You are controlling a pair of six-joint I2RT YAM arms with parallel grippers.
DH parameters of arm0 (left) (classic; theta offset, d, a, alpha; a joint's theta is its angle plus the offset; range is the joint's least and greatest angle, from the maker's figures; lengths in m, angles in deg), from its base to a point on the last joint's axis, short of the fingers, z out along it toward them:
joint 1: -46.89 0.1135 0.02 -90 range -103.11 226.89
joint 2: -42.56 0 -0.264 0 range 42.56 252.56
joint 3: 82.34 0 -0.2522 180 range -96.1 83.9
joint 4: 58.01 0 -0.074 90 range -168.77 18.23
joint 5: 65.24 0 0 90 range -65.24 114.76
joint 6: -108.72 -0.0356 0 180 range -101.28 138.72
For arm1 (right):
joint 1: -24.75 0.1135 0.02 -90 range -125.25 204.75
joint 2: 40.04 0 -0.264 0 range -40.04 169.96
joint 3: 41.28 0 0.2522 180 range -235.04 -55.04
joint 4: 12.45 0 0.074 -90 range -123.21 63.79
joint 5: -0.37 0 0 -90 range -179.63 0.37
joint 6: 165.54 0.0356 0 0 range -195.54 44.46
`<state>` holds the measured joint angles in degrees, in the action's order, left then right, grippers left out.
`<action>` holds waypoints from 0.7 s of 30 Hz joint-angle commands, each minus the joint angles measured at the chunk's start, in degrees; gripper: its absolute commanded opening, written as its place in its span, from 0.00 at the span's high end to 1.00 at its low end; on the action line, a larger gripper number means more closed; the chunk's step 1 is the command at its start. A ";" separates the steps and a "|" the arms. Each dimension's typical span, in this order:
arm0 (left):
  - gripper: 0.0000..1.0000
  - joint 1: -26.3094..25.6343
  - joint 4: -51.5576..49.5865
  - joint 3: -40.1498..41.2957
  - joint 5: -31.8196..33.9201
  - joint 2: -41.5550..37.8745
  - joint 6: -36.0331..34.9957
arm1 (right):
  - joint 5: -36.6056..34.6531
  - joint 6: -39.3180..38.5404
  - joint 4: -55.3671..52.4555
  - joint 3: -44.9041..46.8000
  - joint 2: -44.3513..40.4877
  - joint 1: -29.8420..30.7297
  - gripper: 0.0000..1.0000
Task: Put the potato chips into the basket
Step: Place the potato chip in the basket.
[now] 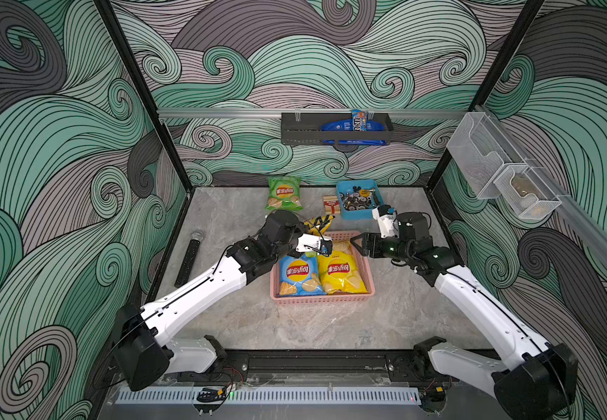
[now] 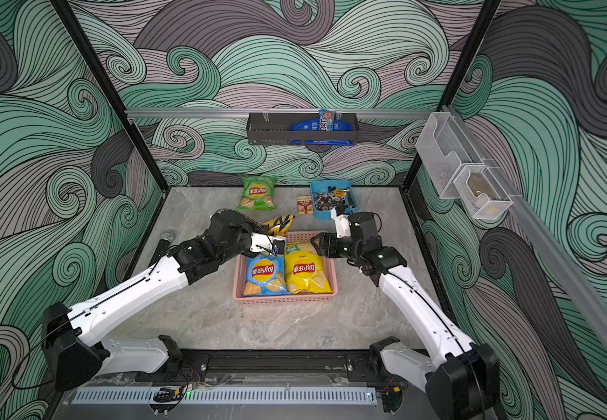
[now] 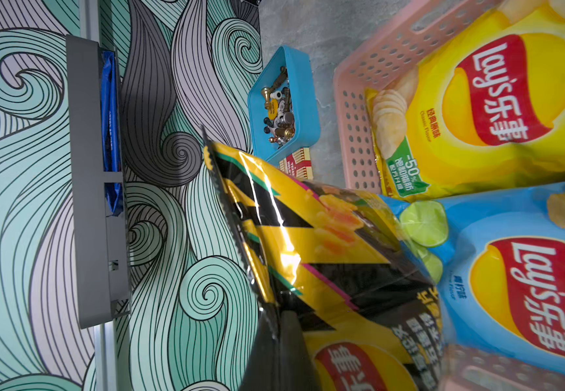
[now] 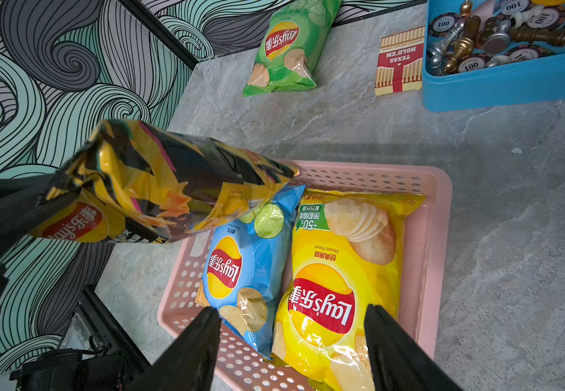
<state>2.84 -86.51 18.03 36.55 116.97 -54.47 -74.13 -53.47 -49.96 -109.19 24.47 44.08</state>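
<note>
Potato chips: we log the blue bag and yellow bag lying flat, side by side, in the pink basket. Left fingers pinch one end of the black-and-yellow bag, held in the air over the basket's far left corner. Right fingers are spread, gripping nothing, above the basket's right side. Green bag lies on the desk by the back wall, well apart from the basket.

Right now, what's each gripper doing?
Left gripper: shut on the black-and-yellow Lay's bag.
Right gripper: open, holding nothing.
</note>
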 commanded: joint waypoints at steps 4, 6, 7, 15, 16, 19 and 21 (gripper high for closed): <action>1.00 -0.51 2.04 -0.32 0.80 -0.35 -3.76 | -0.13 -0.10 0.44 0.61 0.29 0.27 0.29; 1.00 -0.58 2.05 1.61 0.42 -0.85 -4.06 | -0.23 -0.16 0.45 0.71 0.04 0.27 0.29; 1.00 -0.59 2.09 2.53 0.16 -1.11 -4.07 | -0.21 -0.18 0.40 0.86 0.04 0.27 0.29; 1.00 -0.79 -1.04 3.75 -4.81 -2.33 -1.51 | -0.21 -0.27 0.45 0.50 0.53 0.22 0.29; 1.00 -0.85 -1.89 4.11 -4.99 -2.38 -1.79 | -0.21 -0.27 0.41 0.46 0.53 0.26 0.29; 1.00 -1.26 -4.64 5.70 -5.20 -2.88 -2.98 | -0.21 -0.27 0.37 0.19 0.50 0.26 0.29; 1.00 -1.70 -7.56 6.14 -5.91 -3.66 -3.18 | -0.22 -0.29 0.38 0.23 0.51 0.27 0.29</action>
<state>1.99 -88.76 23.65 32.86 115.11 -56.92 -74.13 -53.49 -49.96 -108.69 24.73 44.08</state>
